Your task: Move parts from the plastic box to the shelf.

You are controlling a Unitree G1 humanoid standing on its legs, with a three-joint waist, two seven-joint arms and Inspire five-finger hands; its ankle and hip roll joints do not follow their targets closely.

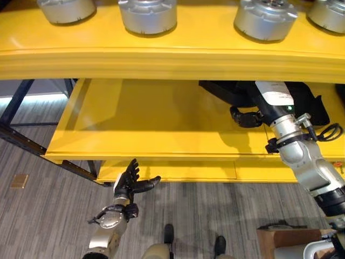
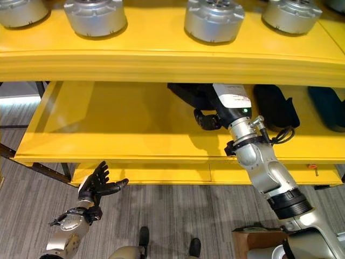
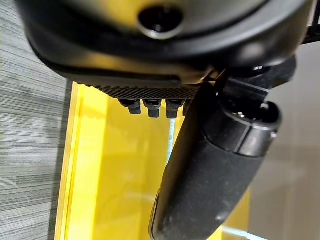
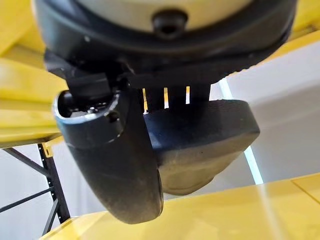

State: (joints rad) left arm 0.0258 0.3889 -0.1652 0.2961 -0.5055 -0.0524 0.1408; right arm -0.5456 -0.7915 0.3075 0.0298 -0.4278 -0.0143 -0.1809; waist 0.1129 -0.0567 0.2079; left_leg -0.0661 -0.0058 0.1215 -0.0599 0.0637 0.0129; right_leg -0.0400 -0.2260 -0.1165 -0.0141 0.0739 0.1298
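My right hand (image 1: pixel 247 117) reaches into the middle level of the yellow shelf (image 1: pixel 151 118), with its fingers curled. In the right wrist view a black wedge-shaped part (image 4: pixel 200 140) sits between the thumb (image 4: pixel 115 165) and the fingers, just above the shelf board. From the head the black part (image 1: pixel 223 90) shows as a dark shape behind the hand. My left hand (image 1: pixel 129 181) hovers open over the floor, below the shelf's front edge, fingers straight and thumb (image 3: pixel 210 165) spread.
Several round silver parts (image 1: pixel 147 13) stand on the top level. More black parts (image 2: pixel 276 107) and a teal one (image 2: pixel 326 108) lie at the middle level's right. A dark rack frame (image 1: pixel 21 97) stands left. A brown box corner (image 1: pixel 283 237) shows at lower right.
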